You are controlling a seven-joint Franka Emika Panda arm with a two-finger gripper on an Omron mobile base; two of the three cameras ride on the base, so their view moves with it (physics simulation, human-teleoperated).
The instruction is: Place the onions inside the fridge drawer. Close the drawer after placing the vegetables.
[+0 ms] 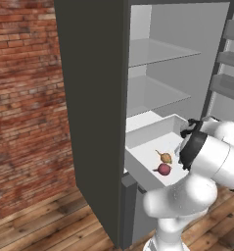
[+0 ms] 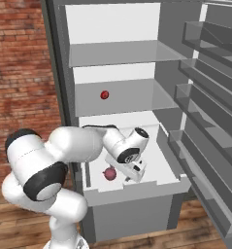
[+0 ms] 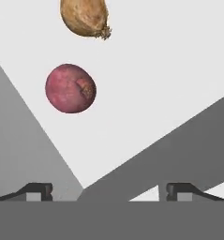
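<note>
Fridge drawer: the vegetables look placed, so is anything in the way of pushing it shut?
The gripper itself is, hanging open and empty inside the fridge drawer above the golden onion and a red bulb on its floor. It must lift out first. Nothing else visibly blocks the drawer's path into the fridge.

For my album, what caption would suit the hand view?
Open pincer above the white drawer floor, where a golden onion and a red onion lie apart.
</note>
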